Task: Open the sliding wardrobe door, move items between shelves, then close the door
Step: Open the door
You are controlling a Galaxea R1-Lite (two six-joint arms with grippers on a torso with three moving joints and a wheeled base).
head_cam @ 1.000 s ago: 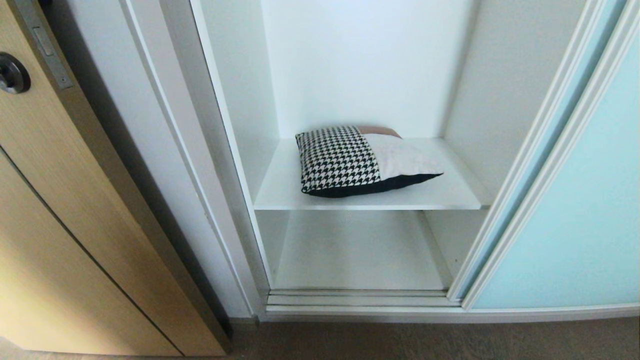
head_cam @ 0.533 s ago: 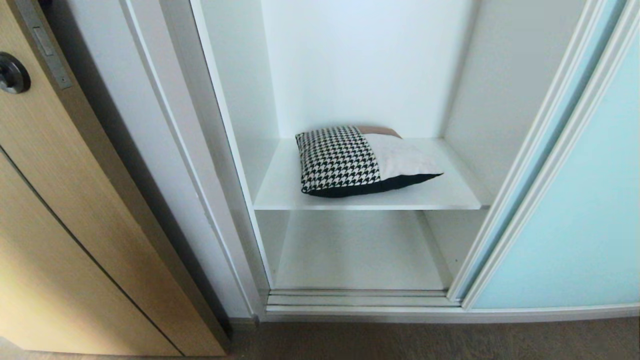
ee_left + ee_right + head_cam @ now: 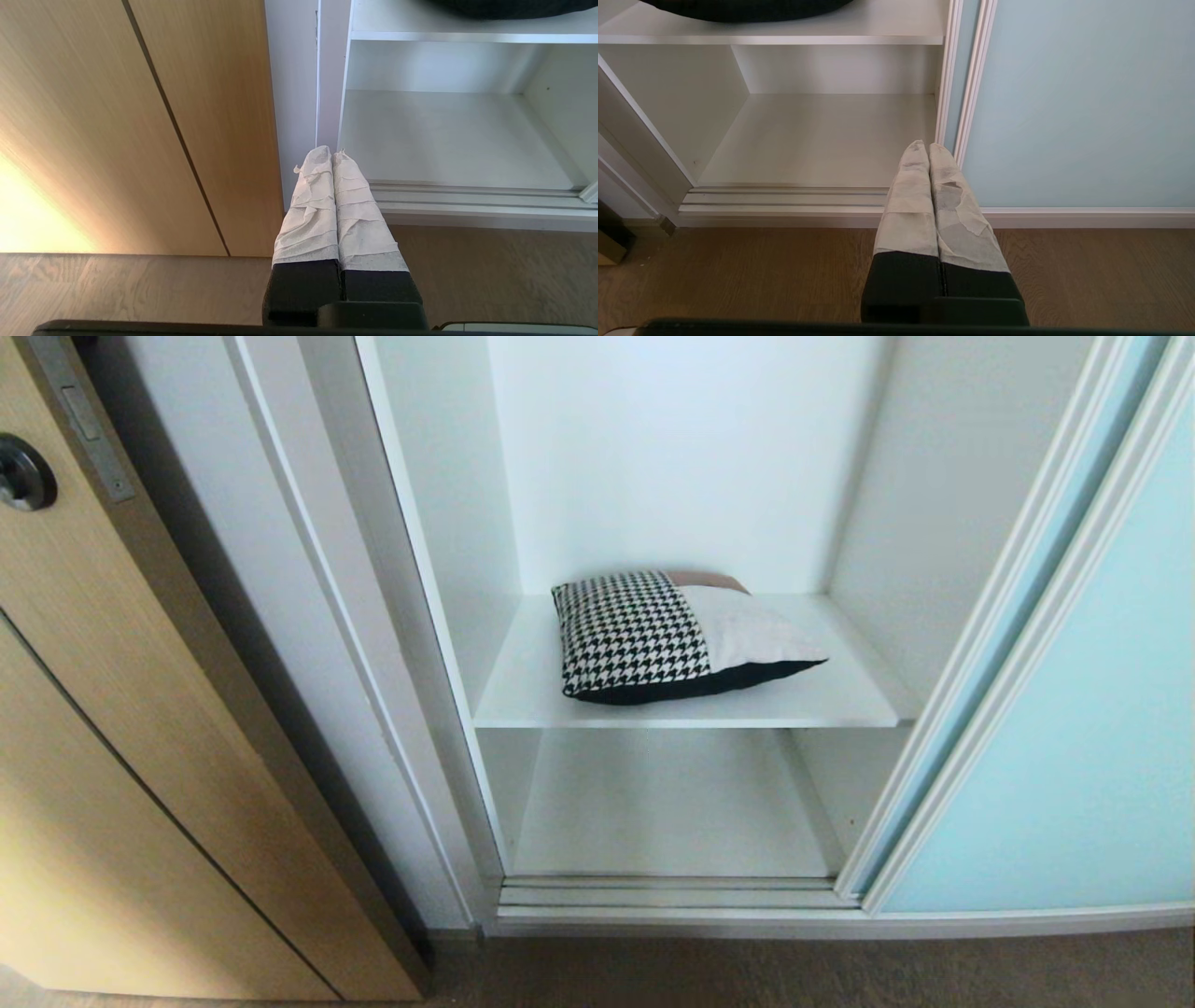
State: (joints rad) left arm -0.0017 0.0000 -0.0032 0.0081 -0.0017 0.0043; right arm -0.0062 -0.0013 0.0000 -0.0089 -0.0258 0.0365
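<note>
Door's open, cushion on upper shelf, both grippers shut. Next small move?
Probably open the right gripper and raise it toward the cushion: the cushion lies untouched on the upper shelf, the lower shelf is bare, and both arms sit low outside.

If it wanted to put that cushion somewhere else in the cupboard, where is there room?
The lower shelf is bare from side wall to side wall, back to the floor track. On the upper shelf the cushion fills the middle; only narrow strips remain beside it, left and right, and along the front edge. The sliding door stands open at the right, leaving the opening free.
</note>
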